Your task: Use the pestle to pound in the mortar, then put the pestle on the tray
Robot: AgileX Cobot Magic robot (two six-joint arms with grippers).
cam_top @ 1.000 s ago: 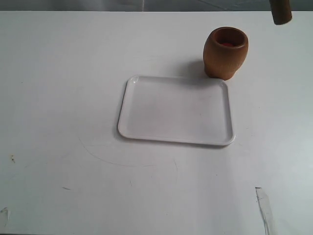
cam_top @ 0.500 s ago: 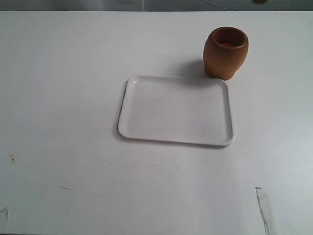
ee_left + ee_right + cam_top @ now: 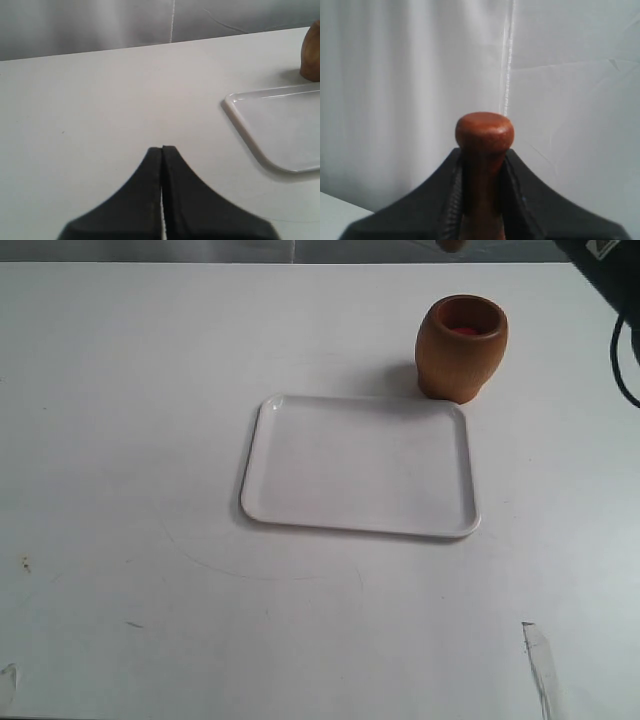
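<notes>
In the exterior view, the light-brown barrel-shaped wooden mortar (image 3: pixel 462 348) stood upright on the white desk (image 3: pixel 120 440), just beyond the far right corner of the flat white rectangular plastic tray (image 3: pixel 360 465). Whether they touched could not be told. A small brown piece at the top edge, probably one end of the slim dark-brown wooden pestle (image 3: pixel 452 244), hung above the mortar, slightly left of its open mouth. The black right arm (image 3: pixel 608 270) entered beside it, so this arm was the nearer one. The desk around was bare, giving free room.

In the left wrist view, the left tool (image 3: pixel 162 150) was closed on nothing, low over the desk, with the tray's rim off to one side and well apart.

In the right wrist view, the right tool (image 3: pixel 483 157) gripped the pestle's narrow neck. Its long axis ran across the fingers, with the round knob above them and the thick end hidden.
</notes>
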